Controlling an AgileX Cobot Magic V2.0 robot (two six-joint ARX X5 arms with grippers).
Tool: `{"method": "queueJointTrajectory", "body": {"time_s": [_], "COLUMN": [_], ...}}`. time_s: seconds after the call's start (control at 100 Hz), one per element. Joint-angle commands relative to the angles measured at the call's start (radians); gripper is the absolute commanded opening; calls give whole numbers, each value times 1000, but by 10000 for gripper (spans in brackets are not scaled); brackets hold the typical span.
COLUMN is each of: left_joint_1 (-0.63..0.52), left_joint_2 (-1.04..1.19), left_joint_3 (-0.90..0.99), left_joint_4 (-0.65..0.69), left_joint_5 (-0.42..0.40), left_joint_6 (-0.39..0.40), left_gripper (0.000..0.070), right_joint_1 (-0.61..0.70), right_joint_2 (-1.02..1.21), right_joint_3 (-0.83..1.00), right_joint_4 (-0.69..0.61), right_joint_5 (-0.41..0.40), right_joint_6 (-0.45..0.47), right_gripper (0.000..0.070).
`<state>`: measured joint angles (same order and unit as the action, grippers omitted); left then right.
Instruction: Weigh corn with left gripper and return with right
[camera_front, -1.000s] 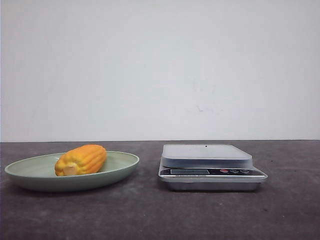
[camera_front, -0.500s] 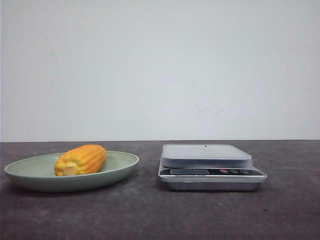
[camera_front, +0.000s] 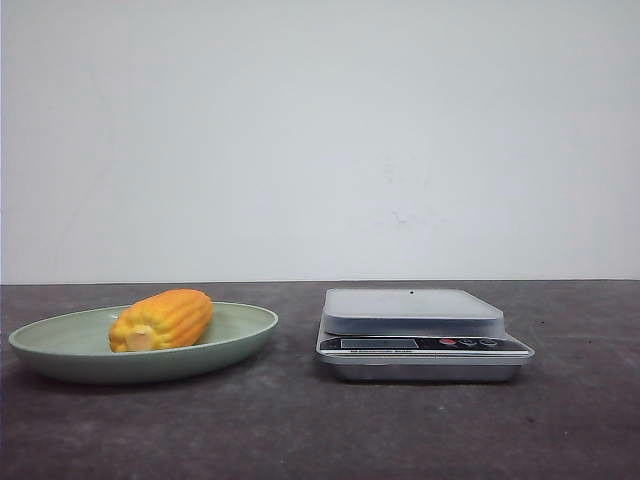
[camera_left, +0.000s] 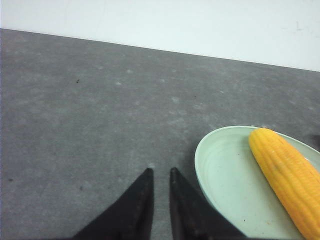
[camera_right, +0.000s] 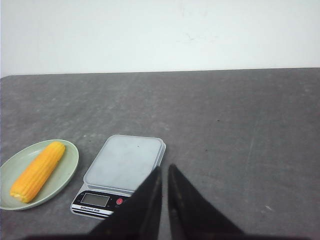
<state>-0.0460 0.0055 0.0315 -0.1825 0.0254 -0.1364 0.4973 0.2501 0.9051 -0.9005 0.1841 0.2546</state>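
The corn lies on a green plate beside the scale; both grippers hang closed, holding nothing.

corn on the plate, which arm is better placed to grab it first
Left. Its closed black fingers hang just beside the pale green plate holding the orange-yellow corn cob; the right fingers hover by the silver scale.

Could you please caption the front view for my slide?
Corn lying on a green plate, beside an empty kitchen scale.
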Motion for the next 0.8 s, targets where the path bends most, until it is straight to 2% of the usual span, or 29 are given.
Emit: {"method": "queueJointTrajectory", "body": {"time_s": [0.0,0.32,0.41,0.49,0.55,0.64,0.79], "left_joint_1": [2,2,2,2,2,2,2], "left_joint_2": [-1,-1,-1,-1,-1,-2,-1], "left_joint_3": [-16,-16,-16,-16,-16,-16,-16], "left_joint_4": [-5,-5,-5,-5,-5,-5,-5], "left_joint_5": [1,1,1,1,1,1,1], "left_joint_6": [16,16,16,16,16,16,16], "left_gripper": [11,12,11,11,11,11,11], "right_joint_1": [6,6,6,6,-18,-118,-295], "right_joint_2": [2,2,1,2,-2,-31,-135], "right_joint_3": [10,10,10,5,-18,-95,-327], "right_joint_4": [11,10,14,31,73,187,421], "right_joint_5": [0,1,19,64,87,74,70], "right_joint_6": [0,-3,-86,-111,-131,-164,-195], "right_gripper": [15,15,15,15,15,15,15]}}
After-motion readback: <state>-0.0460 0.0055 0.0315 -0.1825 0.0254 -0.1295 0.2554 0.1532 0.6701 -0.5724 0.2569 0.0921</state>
